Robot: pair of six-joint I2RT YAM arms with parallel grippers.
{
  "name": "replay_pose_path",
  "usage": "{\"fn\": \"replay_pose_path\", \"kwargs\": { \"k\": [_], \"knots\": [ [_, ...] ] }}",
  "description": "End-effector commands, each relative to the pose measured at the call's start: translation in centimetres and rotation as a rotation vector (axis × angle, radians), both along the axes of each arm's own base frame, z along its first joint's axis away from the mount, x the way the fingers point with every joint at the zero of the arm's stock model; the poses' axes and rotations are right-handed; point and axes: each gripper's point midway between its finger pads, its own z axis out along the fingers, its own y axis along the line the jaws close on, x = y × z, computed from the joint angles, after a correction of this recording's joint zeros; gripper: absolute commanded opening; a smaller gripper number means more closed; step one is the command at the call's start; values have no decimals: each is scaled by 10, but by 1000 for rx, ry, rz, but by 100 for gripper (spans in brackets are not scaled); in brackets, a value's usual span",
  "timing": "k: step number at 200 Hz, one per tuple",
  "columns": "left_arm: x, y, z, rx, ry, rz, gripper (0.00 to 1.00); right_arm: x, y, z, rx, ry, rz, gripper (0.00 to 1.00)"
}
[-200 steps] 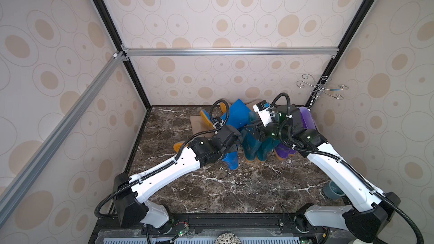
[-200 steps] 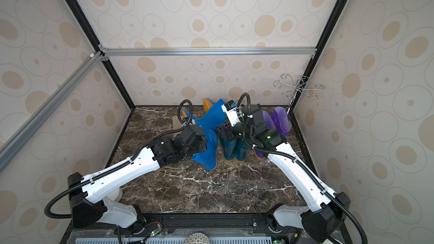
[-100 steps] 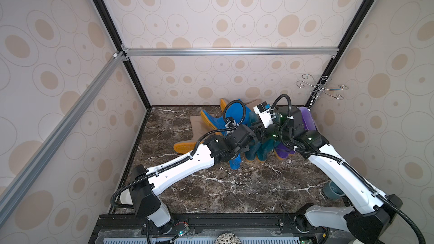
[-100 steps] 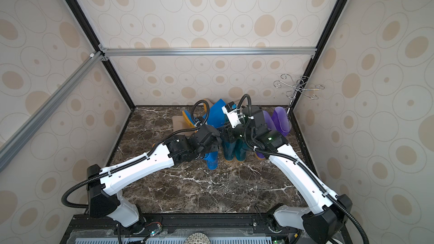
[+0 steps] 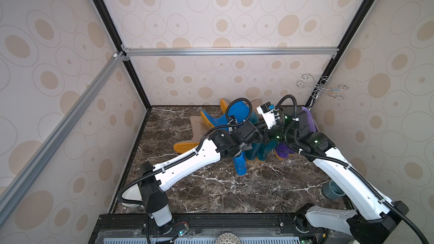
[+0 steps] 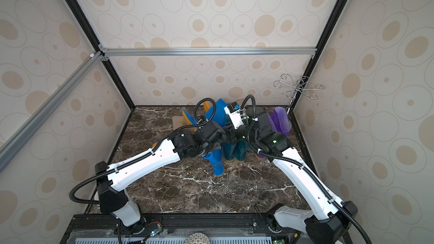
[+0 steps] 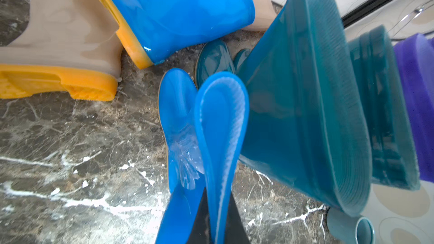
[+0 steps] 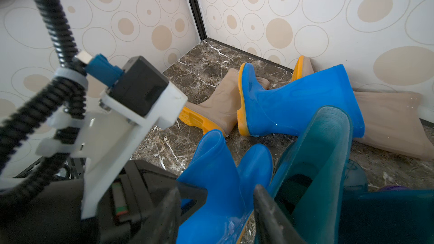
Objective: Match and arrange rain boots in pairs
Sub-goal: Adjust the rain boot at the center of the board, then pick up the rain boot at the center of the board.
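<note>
My left jaws (image 7: 217, 224) are closed tight on the soft top edge of the shiny bright blue rubber boot (image 5: 240, 165). It stands upright on the dark marble desk (image 5: 211, 184), right up against the two dark teal rubber boots (image 5: 258, 152), on the side away from the two purple rubber boots (image 5: 310, 118). My right jaws (image 8: 216, 191) are apart, up by the tops of the teal boots. I think they hold nothing, but that view is crowded.

Here is what worries me. The blue top is squashed flat in my grip, so if I let go fast it may spring back and tip the boot over. If I push it sideways, it could knock the teal boots down, and they could knock the purple ones. My left arm (image 5: 195, 160) and right arm (image 5: 333, 160) are very near each other above the teal boots, so one wrong move could bump them together.

The second bright blue boot (image 8: 293, 104) lies on its side behind the teal boots, squeezed between the two beige rubber boots (image 8: 220, 104), which lie flat too. To reach it I must go over the standing boots. Pulling it may drag a beige boot along.

A small teal cup (image 5: 333, 190) and a white bowl (image 5: 129, 193) sit well apart from the teal boots. A silver wire rack (image 5: 321, 88) stands behind the purple boots.
</note>
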Motion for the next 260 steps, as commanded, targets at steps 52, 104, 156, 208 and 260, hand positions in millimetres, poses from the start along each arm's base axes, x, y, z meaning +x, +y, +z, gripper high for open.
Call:
{"fn": "replay_pose_path", "kwargs": {
  "k": [52,104,156,208,260],
  "knots": [
    [13,-7,34,3,-103,10,43,-11,-7,-3,12,6,-4,53],
    [24,-5,79,69,-233,-53,100,-7,-11,5,13,-9,-24,54],
    [62,37,128,289,-354,-1,100,2,-10,17,23,-16,-39,55],
    [126,99,87,174,-361,106,100,13,-17,14,-25,-10,-94,56],
    [185,137,-13,-2,-329,60,100,23,-25,8,-82,14,-152,57]
  ]
}}
